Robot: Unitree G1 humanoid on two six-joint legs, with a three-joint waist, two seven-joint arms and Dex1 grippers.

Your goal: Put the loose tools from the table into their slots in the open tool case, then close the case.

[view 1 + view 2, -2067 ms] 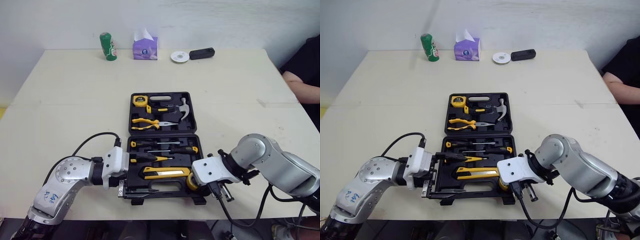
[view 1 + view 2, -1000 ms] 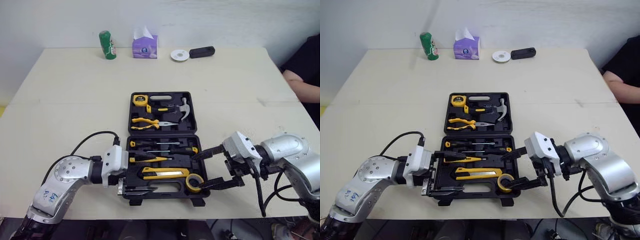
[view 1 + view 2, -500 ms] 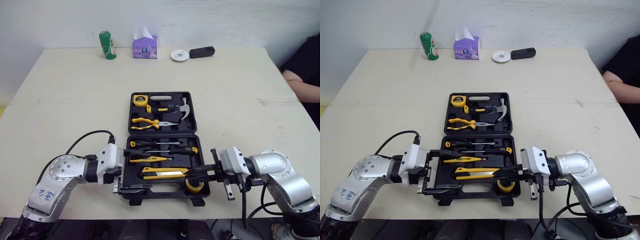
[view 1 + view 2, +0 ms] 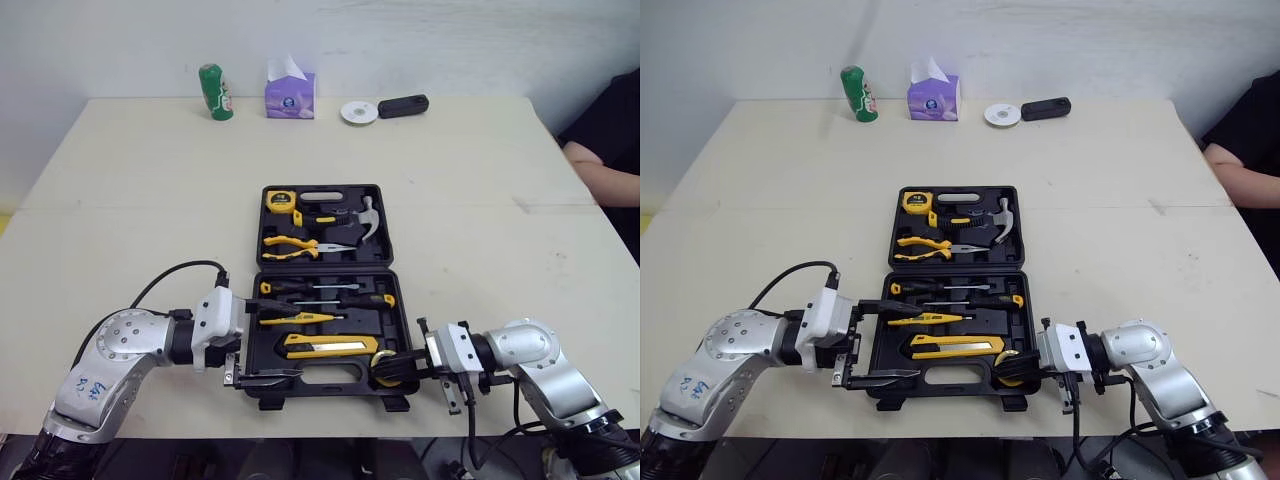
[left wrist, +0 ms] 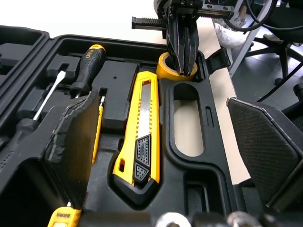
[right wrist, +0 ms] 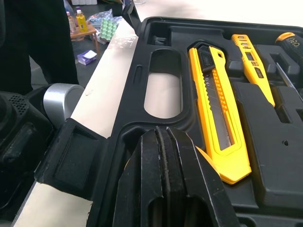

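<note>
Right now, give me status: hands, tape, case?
Left hand open, near-left corner of case. Right hand shut, tips on tape roll in its corner pocket. Lid open.

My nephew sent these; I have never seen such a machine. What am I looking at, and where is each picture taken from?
This is a humanoid robot with two arms, each ending in a two-fingered gripper. The two wide pictures come from cameras in its head, looking down on a table; the close-ups come from cameras on its wrists. On the table lies an open tool case with tools such as a yellow knife. The left gripper is open at the case's near left corner. The right gripper is shut, its tips on a tape roll in the case. Nothing is held.
</note>
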